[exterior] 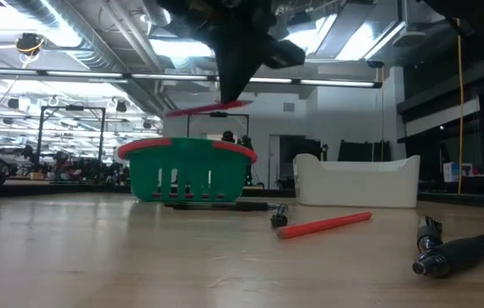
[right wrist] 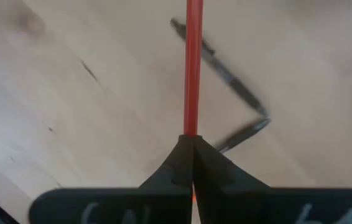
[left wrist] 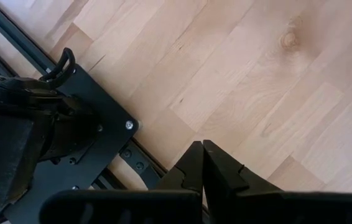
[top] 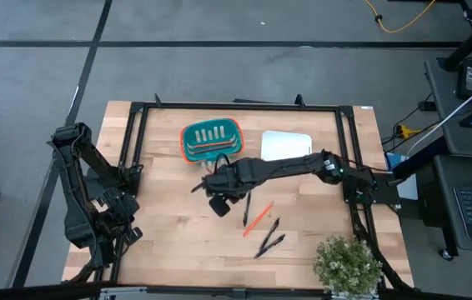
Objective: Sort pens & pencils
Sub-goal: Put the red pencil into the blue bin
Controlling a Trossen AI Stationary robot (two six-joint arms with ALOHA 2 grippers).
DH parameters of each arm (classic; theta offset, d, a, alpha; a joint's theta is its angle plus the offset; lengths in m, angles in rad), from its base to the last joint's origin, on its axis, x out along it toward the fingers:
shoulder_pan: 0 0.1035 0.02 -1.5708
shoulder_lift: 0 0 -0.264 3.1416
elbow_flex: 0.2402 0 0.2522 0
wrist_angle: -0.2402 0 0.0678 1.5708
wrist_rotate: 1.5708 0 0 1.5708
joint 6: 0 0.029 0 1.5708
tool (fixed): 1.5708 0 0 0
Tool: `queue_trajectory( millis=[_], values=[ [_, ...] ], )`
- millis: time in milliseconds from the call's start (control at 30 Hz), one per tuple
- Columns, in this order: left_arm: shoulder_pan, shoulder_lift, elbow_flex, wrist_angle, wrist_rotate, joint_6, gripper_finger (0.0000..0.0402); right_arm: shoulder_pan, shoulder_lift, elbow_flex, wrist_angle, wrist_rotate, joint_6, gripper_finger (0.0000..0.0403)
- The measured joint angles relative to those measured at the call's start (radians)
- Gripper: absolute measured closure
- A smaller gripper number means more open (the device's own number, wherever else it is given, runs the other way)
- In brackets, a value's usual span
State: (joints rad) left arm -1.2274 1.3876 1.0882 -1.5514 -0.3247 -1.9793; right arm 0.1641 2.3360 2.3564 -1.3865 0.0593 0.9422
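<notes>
R tool (right wrist: 192, 144) clamped tight on a red pencil (right wrist: 193, 68) near one end, above bench (top: 169, 225). Light, stiff, slick stick; end grip may let it swing, mid-shaft safer imo. L tool (left wrist: 202, 155) shut, empty, parked by frame.

No readable text, label, brand or number is showing anywhere in these views (the room's distant signs are staying illegible).

Pens (top: 269, 237): four. Pencils (top: 258, 218): about four.
</notes>
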Motion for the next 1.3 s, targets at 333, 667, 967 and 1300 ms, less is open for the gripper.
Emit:
queue_trajectory(
  millis=[333, 667, 967, 1300],
  values=[
    [0.000, 0.000, 0.000, -0.005, -0.008, 0.000, 0.0401, -0.086, -0.081, -0.001, -0.024, 0.020, -0.063, 0.0402],
    [0.001, 0.000, 0.000, -0.006, -0.008, 0.000, 0.0401, -0.216, -0.083, 0.000, 0.055, -0.027, -0.239, 0.0402],
    [0.001, 0.000, 0.000, -0.006, -0.008, 0.000, 0.0401, -0.315, -0.083, 0.000, 0.151, -0.066, -0.340, 0.0402],
    [0.001, 0.000, 0.000, -0.006, -0.007, 0.000, 0.0401, -0.374, -0.079, 0.000, 0.198, -0.087, -0.401, 0.0402]
  ],
)
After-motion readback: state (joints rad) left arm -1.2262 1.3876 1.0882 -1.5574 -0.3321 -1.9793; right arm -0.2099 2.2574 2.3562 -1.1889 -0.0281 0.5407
